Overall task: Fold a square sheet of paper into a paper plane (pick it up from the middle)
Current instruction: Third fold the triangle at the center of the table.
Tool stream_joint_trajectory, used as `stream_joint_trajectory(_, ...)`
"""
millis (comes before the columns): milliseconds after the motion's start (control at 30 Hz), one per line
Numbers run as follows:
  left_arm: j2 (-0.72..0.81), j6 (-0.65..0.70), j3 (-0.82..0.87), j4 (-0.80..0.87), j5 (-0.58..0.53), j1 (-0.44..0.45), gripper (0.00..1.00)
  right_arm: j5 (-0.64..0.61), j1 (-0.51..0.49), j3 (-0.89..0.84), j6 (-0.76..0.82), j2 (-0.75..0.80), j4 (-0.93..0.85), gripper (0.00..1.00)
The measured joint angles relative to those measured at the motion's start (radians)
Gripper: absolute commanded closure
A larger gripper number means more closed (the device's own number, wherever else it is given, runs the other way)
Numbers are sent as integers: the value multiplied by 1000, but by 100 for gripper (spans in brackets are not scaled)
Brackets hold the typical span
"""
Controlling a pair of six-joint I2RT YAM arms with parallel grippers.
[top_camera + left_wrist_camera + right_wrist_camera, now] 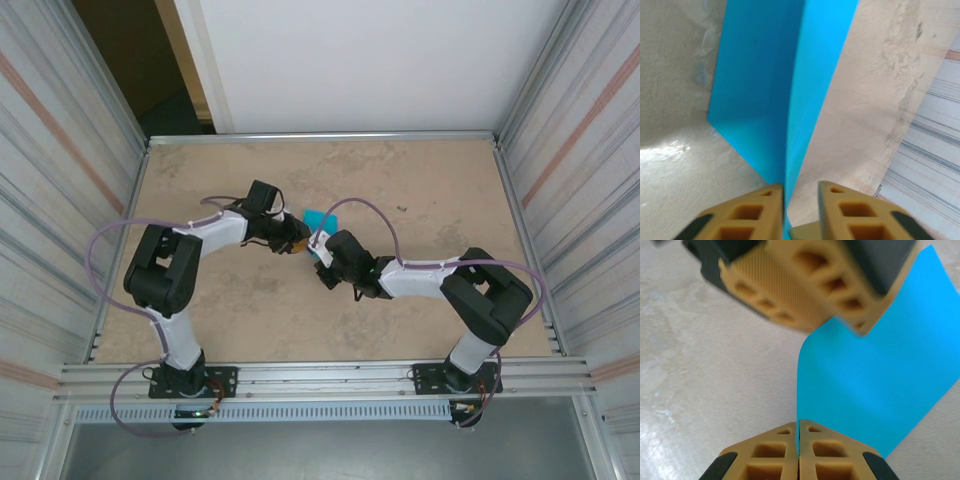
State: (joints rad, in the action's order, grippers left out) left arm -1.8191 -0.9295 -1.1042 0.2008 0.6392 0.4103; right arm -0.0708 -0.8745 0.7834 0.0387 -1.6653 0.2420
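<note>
Right hand pinched shut on the creased blue paper, left hand slightly open around its fold.

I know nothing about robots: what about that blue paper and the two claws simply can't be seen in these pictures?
Top view: the creased turquoise-blue paper sheet is mostly hidden by the left gripper and right gripper.
Left wrist view: the sheet's far end is cut off by the top edge.
Right wrist view: the left gripper is blurred and cropped at the top; the sheet runs off the right edge.
</note>
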Motion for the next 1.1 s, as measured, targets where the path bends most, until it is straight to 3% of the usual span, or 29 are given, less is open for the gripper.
stream_joint_trajectory(233,139,19,54,5,-44,-100,60,147,22,0,-13,11,-48,97)
stream_joint_trajectory(367,153,41,51,-13,-48,-89,61,238,31,-2,-54,13,-57,98)
stream_joint_trajectory(633,0,87,-32,13,-45,-23,72,361,31,-10,-135,13,-50,99)
stream_joint_trajectory(1100,-188,241,-204,229,-113,9,80,451,42,-21,-206,-26,-64,99)
